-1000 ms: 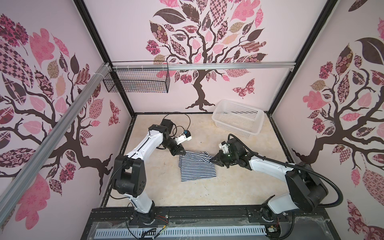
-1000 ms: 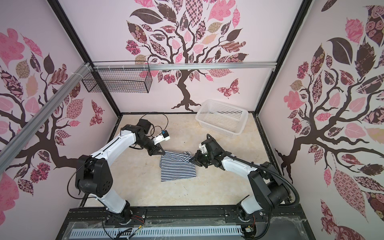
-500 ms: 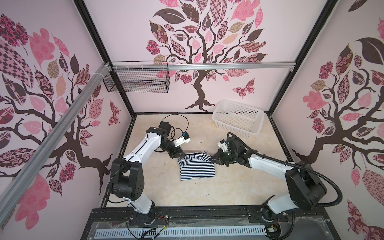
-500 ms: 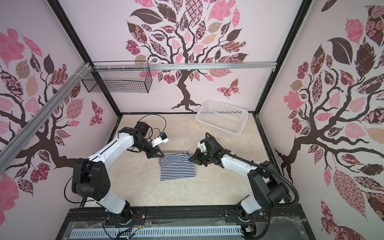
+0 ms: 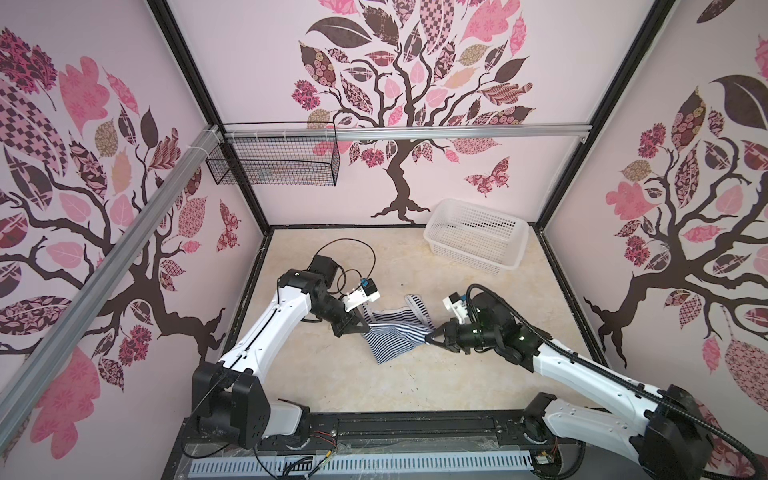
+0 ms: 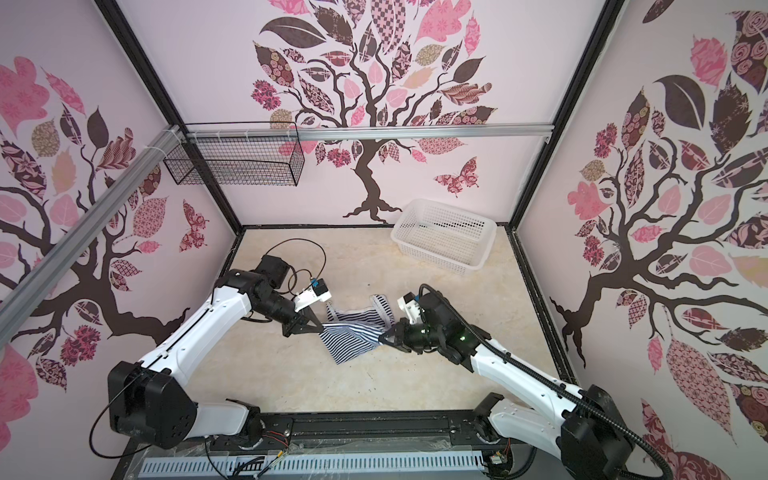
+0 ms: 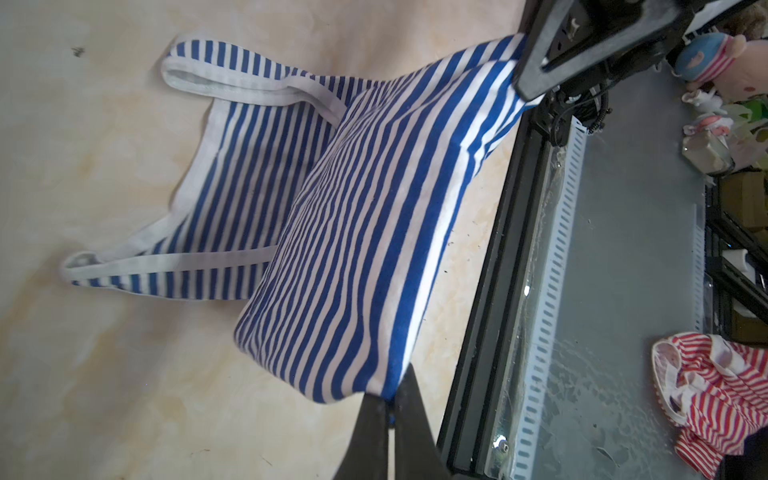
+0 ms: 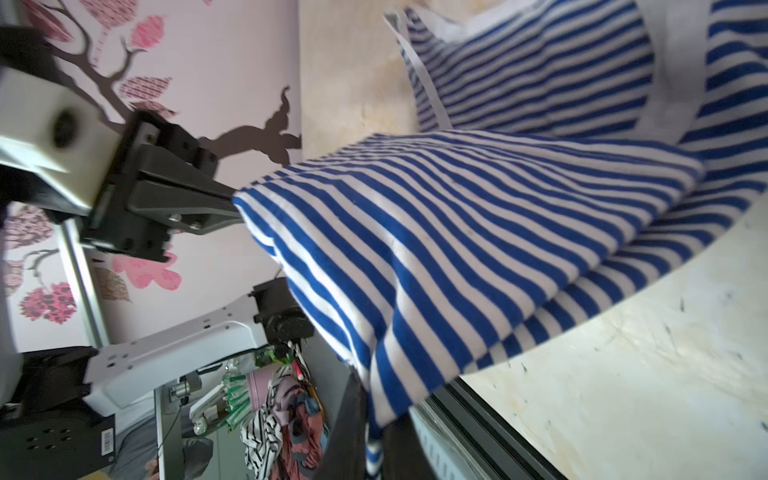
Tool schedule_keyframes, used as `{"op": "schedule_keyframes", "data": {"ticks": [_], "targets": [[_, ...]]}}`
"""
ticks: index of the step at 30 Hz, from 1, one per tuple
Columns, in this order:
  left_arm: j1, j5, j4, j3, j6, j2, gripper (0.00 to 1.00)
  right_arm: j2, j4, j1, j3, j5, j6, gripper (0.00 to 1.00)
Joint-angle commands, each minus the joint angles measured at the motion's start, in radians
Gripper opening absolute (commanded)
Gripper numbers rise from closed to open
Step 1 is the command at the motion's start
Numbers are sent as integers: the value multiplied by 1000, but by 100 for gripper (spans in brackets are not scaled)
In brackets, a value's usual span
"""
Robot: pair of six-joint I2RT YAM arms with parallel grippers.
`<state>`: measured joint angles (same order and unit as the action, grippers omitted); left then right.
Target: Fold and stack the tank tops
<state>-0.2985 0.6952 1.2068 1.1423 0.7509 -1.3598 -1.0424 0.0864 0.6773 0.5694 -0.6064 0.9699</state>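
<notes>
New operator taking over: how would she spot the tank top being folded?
Start at the beige table: look at its middle, nearer than the white basket. The tank top is pinched between the left gripper and right gripper. It is the only navy-and-white striped cloth there, with white-edged straps.

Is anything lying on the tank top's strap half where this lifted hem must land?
Nothing visible does. The left pincer and right pincer grip the hem corners; the strap half of the tank top lies bare, the basket well off.
</notes>
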Motion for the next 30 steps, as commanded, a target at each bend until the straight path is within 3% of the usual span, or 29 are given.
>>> {"op": "schedule_keyframes", "data": {"ticks": [1, 8, 21, 30], "targets": [[-35, -19, -2, -44, -14, 32, 0, 67, -28, 10, -82, 22, 76, 2], [-40, -25, -6, -48, -34, 92, 0, 281, 30, 21, -181, 42, 147, 1], [-59, -5, -107, -103, -100, 58, 0, 542, 46, 128, -381, 135, 266, 0], [-70, 10, -84, -161, -62, 63, 0, 537, 91, 161, -398, 145, 260, 0]]}}
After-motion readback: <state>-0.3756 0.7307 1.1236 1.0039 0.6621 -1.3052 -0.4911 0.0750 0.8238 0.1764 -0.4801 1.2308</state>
